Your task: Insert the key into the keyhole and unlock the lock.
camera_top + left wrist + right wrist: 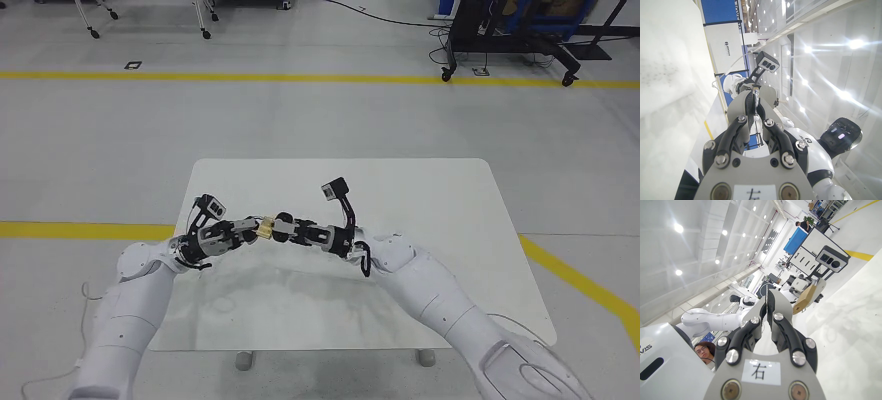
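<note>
Left claw: The left claw (755, 98) was closed on the lock, held up off the worktop left of the middle; a narrow metal edge showed between its ribbed black pads (749, 103).
Lock: The lock (806, 298) was a flat, brass-coloured padlock body with smooth faces and bevelled corners. It hung tilted in the air, its free end turned toward the right claw.
Right claw: The right claw (767, 294) was closed, its dark ribbed pads pressed together. I could not tell whether the key lay between them. Its tip was just beside the lock, with a small gap between them.
In the way: The two claws met tip to tip over the worktop, so from above each claw's grey fingers covered part of the lock (265, 228). The right arm's wrist camera (335, 188), a black box on a black bracket, stood up behind the meeting point.
Worktop: The worktop (440, 200) was a white rectangular slab with rounded corners and a matt surface carrying faint grey scuffs.
Floor: The floor (300, 130) was smooth pale grey, crossed beyond the worktop by a yellow line (300, 77).
Far back: A dark-framed cart (510, 45) on castors stood past the line, well apart from the worktop.
</note>
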`<state>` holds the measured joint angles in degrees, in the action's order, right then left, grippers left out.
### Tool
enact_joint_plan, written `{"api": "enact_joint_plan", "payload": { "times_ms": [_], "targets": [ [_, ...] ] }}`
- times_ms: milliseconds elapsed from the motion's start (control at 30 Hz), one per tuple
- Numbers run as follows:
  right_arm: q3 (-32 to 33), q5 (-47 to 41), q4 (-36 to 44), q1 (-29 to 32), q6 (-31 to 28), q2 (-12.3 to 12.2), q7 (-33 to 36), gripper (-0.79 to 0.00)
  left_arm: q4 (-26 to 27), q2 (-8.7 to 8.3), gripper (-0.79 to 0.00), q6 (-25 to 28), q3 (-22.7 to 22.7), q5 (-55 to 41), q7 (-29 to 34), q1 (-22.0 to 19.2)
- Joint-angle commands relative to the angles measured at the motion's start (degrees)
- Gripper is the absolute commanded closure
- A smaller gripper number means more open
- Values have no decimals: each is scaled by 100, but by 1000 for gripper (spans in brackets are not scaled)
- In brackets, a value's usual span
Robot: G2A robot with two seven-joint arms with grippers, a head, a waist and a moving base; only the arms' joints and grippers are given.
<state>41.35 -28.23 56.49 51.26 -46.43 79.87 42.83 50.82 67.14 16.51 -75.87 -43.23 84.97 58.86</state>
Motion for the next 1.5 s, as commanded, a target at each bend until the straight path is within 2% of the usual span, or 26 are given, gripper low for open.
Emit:
{"api": "enact_joint_plan", "payload": {
  "times_ms": [0, 233, 600, 733, 1067, 1167, 1467],
  "targets": [
    [-42, -5, -152, -47, -53, 56, -85, 0, -26, 4, 0, -12, 25, -27, 70, -25],
    [-212, -192, -626, -284, -156, 281, -146, 0, -50, 5, 0, 7, 133, 71, 237, -88],
    [-251, -465, -1170, -594, -302, 527, 6, 0, -77, -26, 0, 198, 170, 349, 52, -143],
    [-190, -528, -1336, -656, -354, 568, 55, 0, 15, -28, 0, 161, 209, 315, 119, -117],
    [20, -638, -1349, -460, -640, 548, 324, 0, -180, -34, 0, 55, 97, -96, 71, -149],
    [83, -633, -1351, -421, -597, 544, 279, 0, -171, -23, 0, -51, 176, -140, 303, -170],
    [161, -700, -1448, -507, -519, 607, 358, 0, 66, -64, 0, -184, 541, -158, 303, -129]
  ]
}}
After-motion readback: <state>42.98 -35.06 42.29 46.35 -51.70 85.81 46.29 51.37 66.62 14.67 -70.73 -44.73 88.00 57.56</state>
